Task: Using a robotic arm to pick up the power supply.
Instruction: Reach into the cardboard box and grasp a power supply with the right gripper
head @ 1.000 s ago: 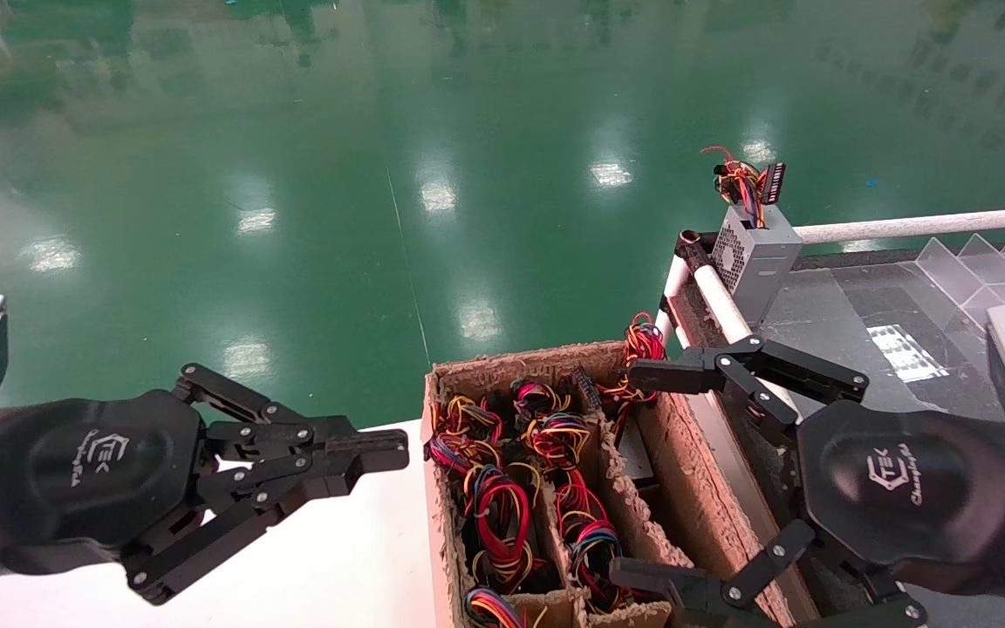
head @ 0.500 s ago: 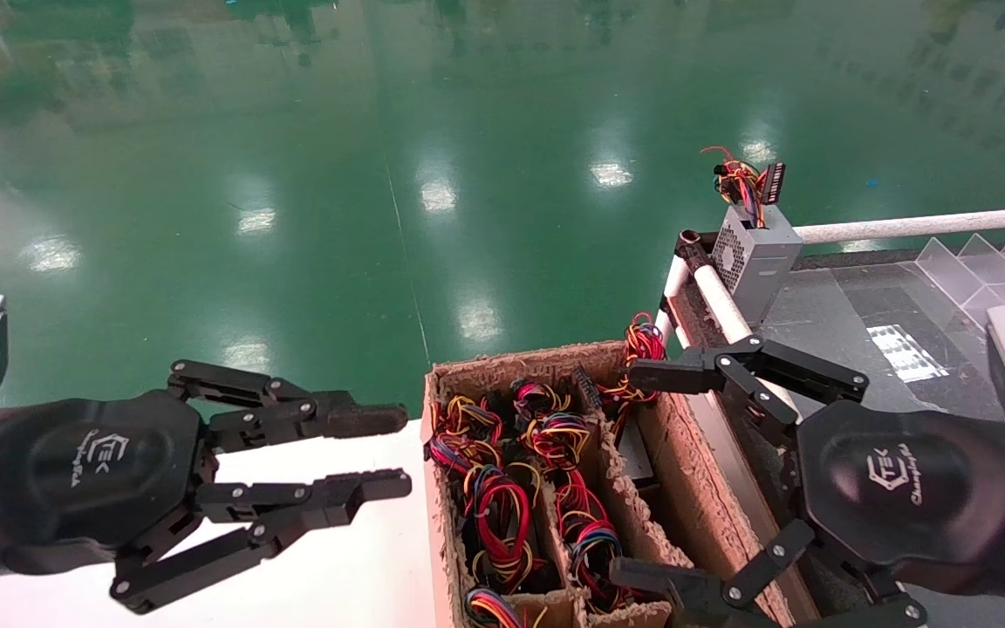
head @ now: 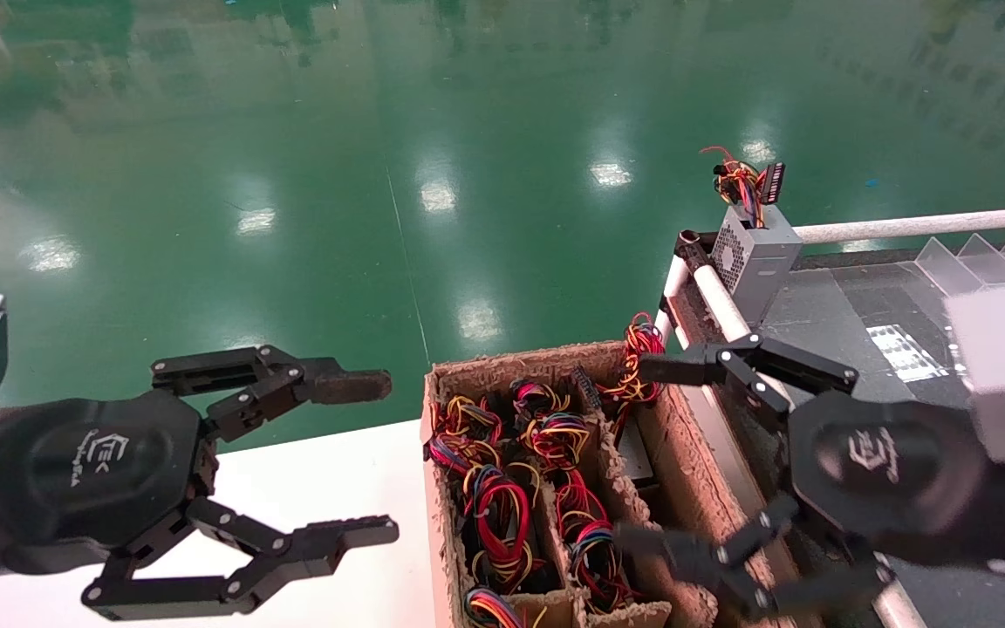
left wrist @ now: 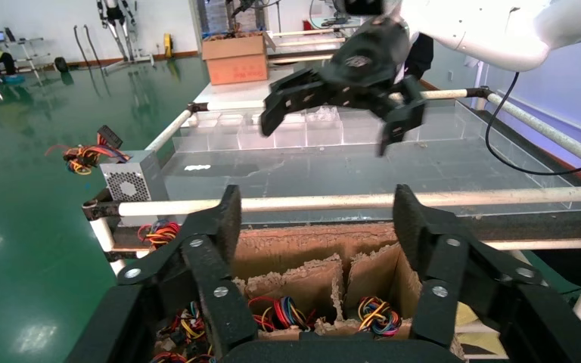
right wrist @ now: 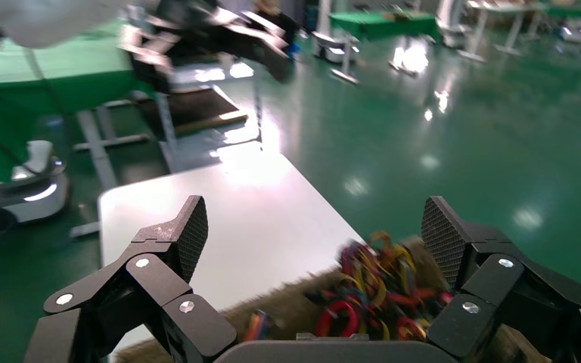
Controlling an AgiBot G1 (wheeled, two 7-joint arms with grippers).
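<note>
1. Left gripper point(head: 372, 453): held over the near-left, above the white table point(head: 354, 488), just left of the cardboard box point(head: 485, 371). Its fingers are spread wide; a second ago they were pressed together and half a second ago only partly parted. It carries nothing.

2. Right gripper point(head: 642, 462): over the right side of the cardboard box, fingers wide apart, one tip at the far wall and one near the front. Compared with half a second ago it has shifted slightly left and down, and its palm shows motion blur. It carries nothing.

3. Cardboard box: rough brown pulp carton with dividers, standing between the white table and the railed bench point(head: 843, 305). Its compartments are packed with coiled wire bundles point(head: 502, 506) in red, yellow, orange and blue.

4. Power supply point(head: 642, 458): judged to be one of the units seated in the carton; only a sliver of grey casing shows in the right-hand compartment, the rest hidden under wiring and the right gripper's linkage. Which unit is meant cannot be told for certain.

5. Vented grey unit point(head: 755, 253): upright on the far-left corner of the railed bench, wires and a black connector sprouting from its top; well apart from both grippers.

6. Assessment: both sets of fingers now stand ready to grasp. The pick-up itself is not yet begun; a descent into the carton appears to be the next requirement, with loose wires a likely snag.
</note>
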